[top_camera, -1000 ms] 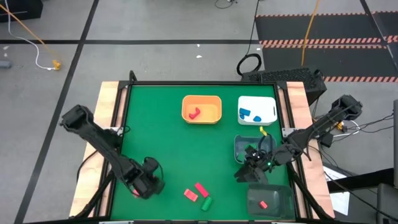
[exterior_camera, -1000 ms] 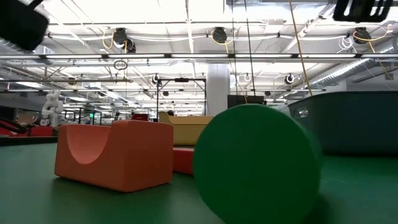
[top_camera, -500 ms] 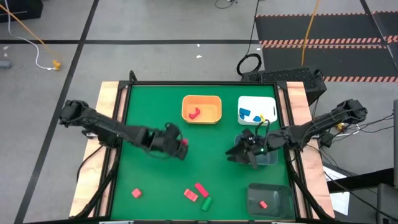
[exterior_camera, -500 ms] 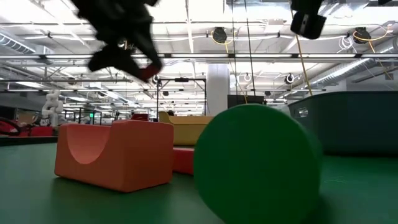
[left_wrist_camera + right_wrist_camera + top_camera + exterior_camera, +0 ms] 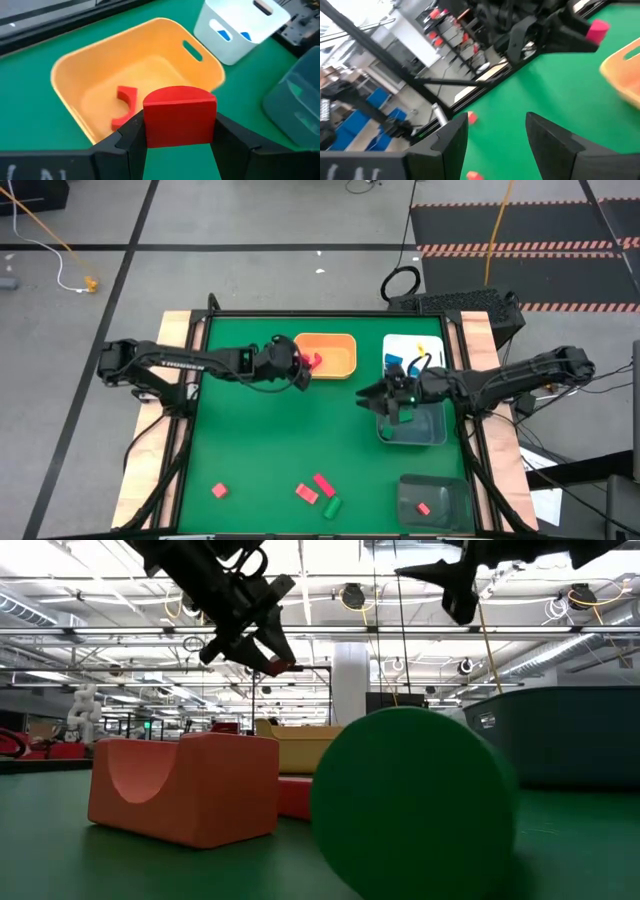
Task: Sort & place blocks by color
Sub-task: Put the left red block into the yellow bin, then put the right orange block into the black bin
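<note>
Green tabletop (image 5: 260, 450), sorting partly done.
At the near rim of the orange bin (image 5: 325, 356), the left tool (image 5: 177, 131) is clamped on a red block (image 5: 179, 117); a red piece (image 5: 125, 105) already lies inside that bin. Beside it, the white bin (image 5: 413, 356) holds blue pieces (image 5: 402, 366). The right tool (image 5: 495, 131), fingers apart and empty, hangs over the clear bin (image 5: 412, 423). Well away from the orange bin, three red blocks (image 5: 306, 493) and a green block (image 5: 332, 506) still wait.
</note>
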